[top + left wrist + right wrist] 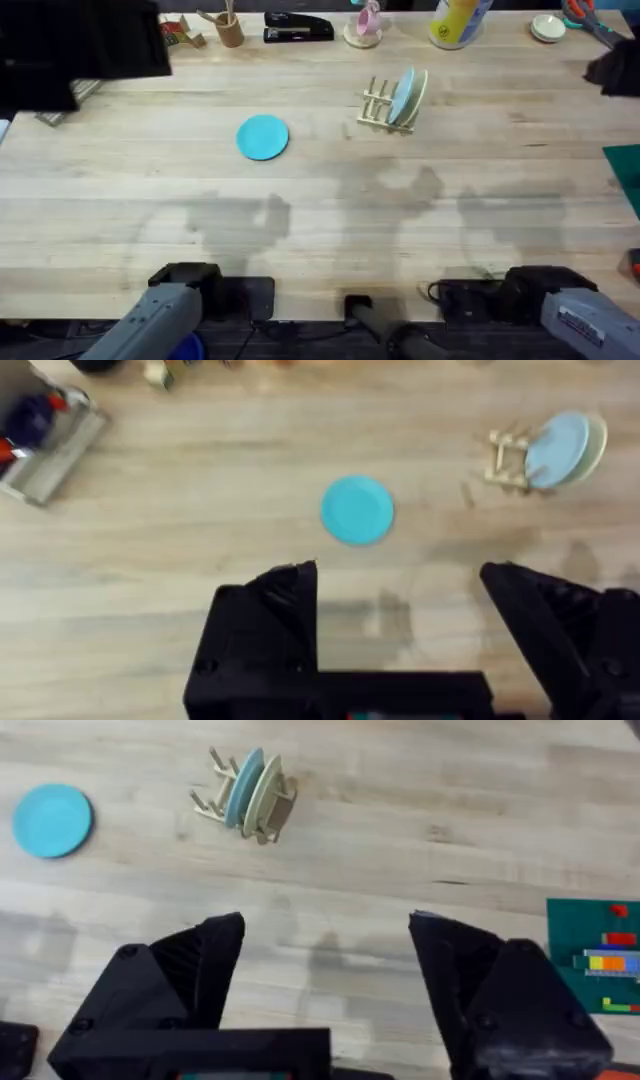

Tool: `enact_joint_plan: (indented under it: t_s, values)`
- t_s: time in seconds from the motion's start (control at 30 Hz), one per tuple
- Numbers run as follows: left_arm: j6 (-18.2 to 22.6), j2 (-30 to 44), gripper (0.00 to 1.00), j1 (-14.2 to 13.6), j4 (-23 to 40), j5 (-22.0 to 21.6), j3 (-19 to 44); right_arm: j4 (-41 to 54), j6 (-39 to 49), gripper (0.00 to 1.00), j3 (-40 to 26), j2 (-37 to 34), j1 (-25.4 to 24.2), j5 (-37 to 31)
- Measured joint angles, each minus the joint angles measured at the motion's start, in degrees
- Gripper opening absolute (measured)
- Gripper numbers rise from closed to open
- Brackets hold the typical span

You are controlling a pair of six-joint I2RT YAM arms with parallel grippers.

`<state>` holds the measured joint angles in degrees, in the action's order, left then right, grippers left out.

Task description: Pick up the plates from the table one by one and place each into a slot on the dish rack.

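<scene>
A bright turquoise plate (263, 137) lies flat on the wooden table (320, 220), left of centre; it also appears in the left wrist view (356, 510) and the right wrist view (52, 820). The pale wooden dish rack (380, 102) stands right of it, holding a pale blue plate (403, 95) and a cream plate (417, 98) upright in its slots. The same rack (507, 457) (215, 795) shows in both wrist views. Both arms are raised above the table. My left gripper (398, 585) is open, and my right gripper (326, 935) is open too; both hold nothing.
Along the back edge stand a brown cup with sticks (229, 28), a black stapler (298, 28), a pink item (364, 26), a yellow-and-blue bottle (458, 20) and a small bowl (547, 28). A green mat (625, 170) lies at the right edge.
</scene>
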<state>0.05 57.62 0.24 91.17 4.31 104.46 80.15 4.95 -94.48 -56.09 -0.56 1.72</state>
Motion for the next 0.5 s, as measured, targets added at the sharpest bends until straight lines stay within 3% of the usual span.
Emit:
enact_joint_plan:
  t_s: [0.23, 0.5]
  values:
    - [0.0, 6.7, 0.993, 0.0, 3.8, 0.6, 1.3, 0.5, 0.0, 0.992, -1.0, -5.3, 0.0, 0.0]
    - [0.0, 9.4, 0.993, 0.0, 5.6, 0.6, 1.4, 0.5, 0.0, 0.992, -1.0, -6.2, 0.0, 0.0]
